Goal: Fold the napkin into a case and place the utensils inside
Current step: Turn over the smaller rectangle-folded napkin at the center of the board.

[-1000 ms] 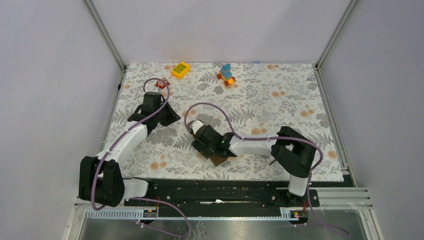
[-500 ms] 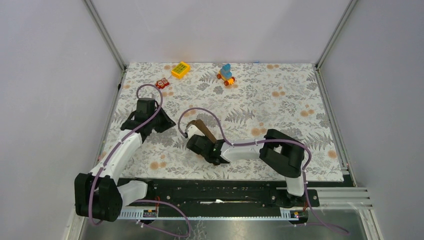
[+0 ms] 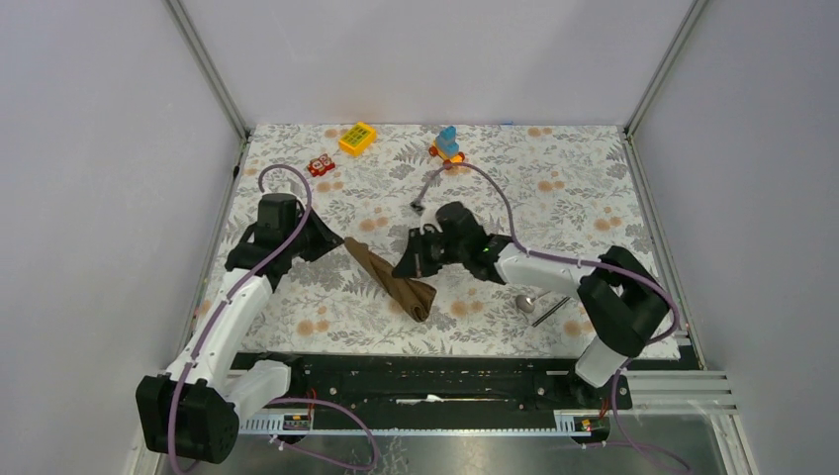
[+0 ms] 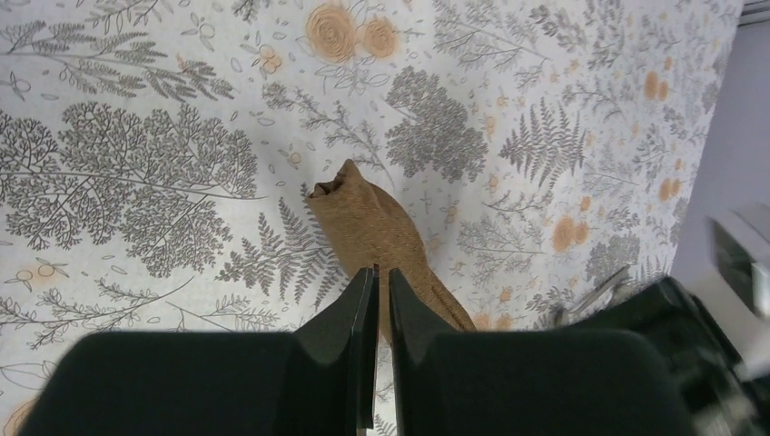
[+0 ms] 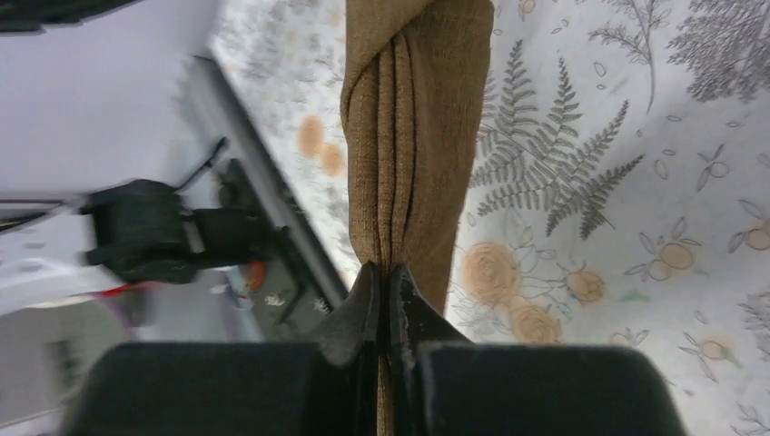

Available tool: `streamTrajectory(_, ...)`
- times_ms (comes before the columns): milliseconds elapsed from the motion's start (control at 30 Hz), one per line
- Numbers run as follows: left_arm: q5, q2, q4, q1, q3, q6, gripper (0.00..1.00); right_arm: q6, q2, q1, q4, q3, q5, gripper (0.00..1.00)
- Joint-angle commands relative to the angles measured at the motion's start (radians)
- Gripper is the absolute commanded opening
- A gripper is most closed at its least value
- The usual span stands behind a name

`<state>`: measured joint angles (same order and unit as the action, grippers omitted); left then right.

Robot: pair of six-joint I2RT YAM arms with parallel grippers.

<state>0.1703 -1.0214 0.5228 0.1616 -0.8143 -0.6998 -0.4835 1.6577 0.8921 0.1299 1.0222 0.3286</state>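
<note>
While the twisted napkin [image 5: 413, 136] is pinched in the closed right claw [image 5: 389, 268], the left claw [image 4: 381, 271] nearly shut over it, the twist could be tightened by pulling.

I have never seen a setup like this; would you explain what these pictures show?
These are two robot arms with two-finger grippers. One picture looks down from overhead; the others come from wrist cameras. On the floral grey tablecloth lie a small silver metal spoon, a thin dark stick, a yellow toy block, a blue-and-orange toy and a small red toy. The right gripper is shut on a twisted dark-brown cloth napkin; the left gripper is nearly closed over it, grip unclear.
</note>
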Motion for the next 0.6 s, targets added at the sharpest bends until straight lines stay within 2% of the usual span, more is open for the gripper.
streamTrajectory(0, 0.029, 0.023, -0.006, -0.005, -0.071, 0.007, 0.13, -0.546, 0.082, -0.128, 0.463, -0.187, 0.574, 0.0)
streamTrajectory(100, 0.075, 0.005, -0.012, -0.005, -0.076, 0.007, 0.13, -0.821, 0.203, -0.185, 0.894, -0.295, 0.674, 0.0)
streamTrajectory(167, 0.113, -0.009, -0.023, -0.005, -0.07, 0.007, 0.13, -0.908, 0.276, -0.21, 1.044, -0.315, 0.699, 0.0)
streamTrajectory(200, 0.144, -0.019, -0.034, -0.005, -0.066, 0.008, 0.13, -0.916, 0.303, -0.226, 1.067, -0.321, 0.701, 0.0)
streamTrajectory(233, 0.176, -0.031, -0.042, -0.005, -0.062, 0.072, 0.5, -0.9, 0.323, -0.242, 1.059, -0.324, 0.704, 0.0)
streamTrajectory(267, 0.207, -0.049, -0.043, -0.006, -0.062, 0.088, 0.55, -0.872, 0.337, -0.263, 1.045, -0.33, 0.704, 0.0)
streamTrajectory(333, 0.265, -0.075, -0.053, -0.006, -0.054, 0.102, 0.55, -0.744, 0.34, -0.302, 0.924, -0.33, 0.704, 0.0)
streamTrajectory(500, 0.398, -0.117, -0.152, 0.004, 0.007, 0.083, 0.56, -0.331, 0.251, -0.384, 0.377, -0.265, 0.618, 0.0)
streamTrajectory(567, 0.425, -0.136, -0.215, 0.034, 0.039, 0.05, 0.56, -0.137, 0.252, -0.409, 0.103, -0.182, 0.545, 0.11)
